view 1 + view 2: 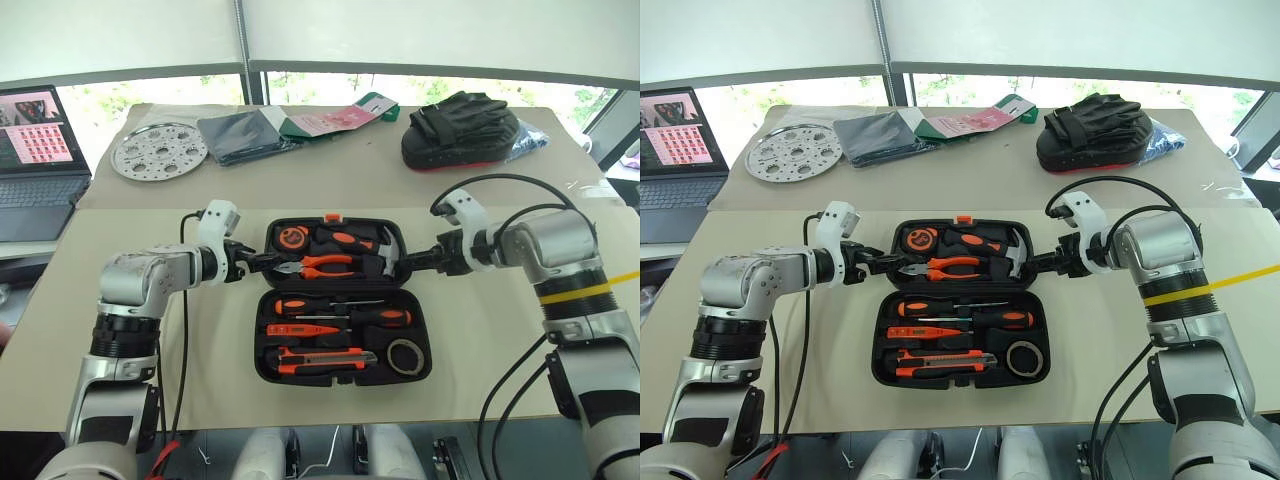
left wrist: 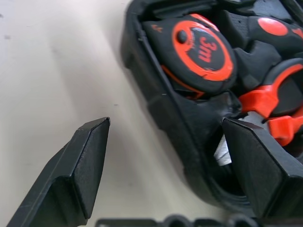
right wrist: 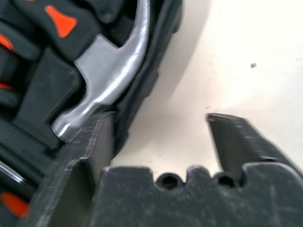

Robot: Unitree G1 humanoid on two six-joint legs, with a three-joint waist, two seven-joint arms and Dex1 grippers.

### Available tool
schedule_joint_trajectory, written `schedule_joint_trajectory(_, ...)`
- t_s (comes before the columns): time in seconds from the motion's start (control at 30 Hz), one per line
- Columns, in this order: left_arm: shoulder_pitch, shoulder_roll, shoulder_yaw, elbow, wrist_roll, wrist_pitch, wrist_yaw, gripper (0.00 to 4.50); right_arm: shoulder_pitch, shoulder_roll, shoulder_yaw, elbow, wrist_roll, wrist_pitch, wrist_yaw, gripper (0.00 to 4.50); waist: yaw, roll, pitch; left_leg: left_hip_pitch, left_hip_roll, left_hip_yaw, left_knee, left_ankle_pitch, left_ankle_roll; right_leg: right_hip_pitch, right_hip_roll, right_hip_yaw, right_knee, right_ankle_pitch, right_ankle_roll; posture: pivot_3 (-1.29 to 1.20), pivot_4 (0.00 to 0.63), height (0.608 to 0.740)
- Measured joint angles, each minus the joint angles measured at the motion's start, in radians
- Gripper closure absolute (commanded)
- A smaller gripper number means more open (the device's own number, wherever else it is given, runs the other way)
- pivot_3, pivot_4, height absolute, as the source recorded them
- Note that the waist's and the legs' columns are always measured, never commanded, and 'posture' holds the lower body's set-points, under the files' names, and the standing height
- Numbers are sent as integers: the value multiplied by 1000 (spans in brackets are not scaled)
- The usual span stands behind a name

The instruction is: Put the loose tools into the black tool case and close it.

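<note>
**Four tools stowed, lid still open**

All four loose tools, two screwdrivers [image 1: 345, 313], a tester [image 1: 305, 329] and a knife [image 1: 325, 359], lie in the near half of the open case [image 1: 343, 300] mid-counter. The left gripper [image 1: 262, 262] and right gripper [image 1: 412, 262] flank its far half, jaws apart around each rim. Only closing remains, I'd say.

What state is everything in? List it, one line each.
black tool case: open, both halves flat.
loose tools: seated in the near half's slots.
left gripper: open, straddling the case's left wall.
right gripper: open, straddling the right wall.
laptop: lid up, screen lit.
</note>
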Motion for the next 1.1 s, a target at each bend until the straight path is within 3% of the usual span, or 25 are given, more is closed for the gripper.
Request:
schedule_joint_trajectory(0.1,-8,-9,-5,14,3,-1,6,449,0,1,1,-2,9,0,5,3450,2,0,0,1,0,0,1,0,0,2,0,0,0,0,0,0,150,740)
schedule_joint_trajectory(0.2,-18,-9,-18,23,11,0,15,1253,0,3,1,-2,10,0,5,4477,6,0,0,3,0,-1,1,0,0,4,-1,0,0,0,0,0,150,740)
schedule_joint_trajectory(0.43,-21,-7,-31,21,5,2,4,3883,-1,15,-6,17,10,1,-27,4500,11,0,0,13,1,-2,0,0,0,14,-1,0,0,0,0,0,150,740)
schedule_joint_trajectory(0.5,-21,-7,-24,14,3,12,6,4358,-1,16,-7,17,10,1,-34,4500,12,0,0,15,1,-2,1,0,0,14,-2,1,-1,0,0,0,150,740)
schedule_joint_trajectory(0.77,31,-36,27,-17,2,-38,26,4475,51,30,-61,-13,13,-74,-40,4500,10,0,0,16,1,-2,0,1,-1,13,-2,3,0,1,-2,0,150,740)
schedule_joint_trajectory(0.9,150,-49,52,-53,7,-266,-31,4475,149,26,-105,-108,20,-225,-19,4500,6,0,0,13,2,-2,0,1,-1,9,-2,3,0,2,-2,0,150,740)
schedule_joint_trajectory(1.1,334,-53,79,-96,62,-725,-151,4475,375,23,-150,-281,-64,-702,-32,4500,1,1,0,5,2,2,-3,2,-3,-1,0,4,0,2,-3,0,150,740)
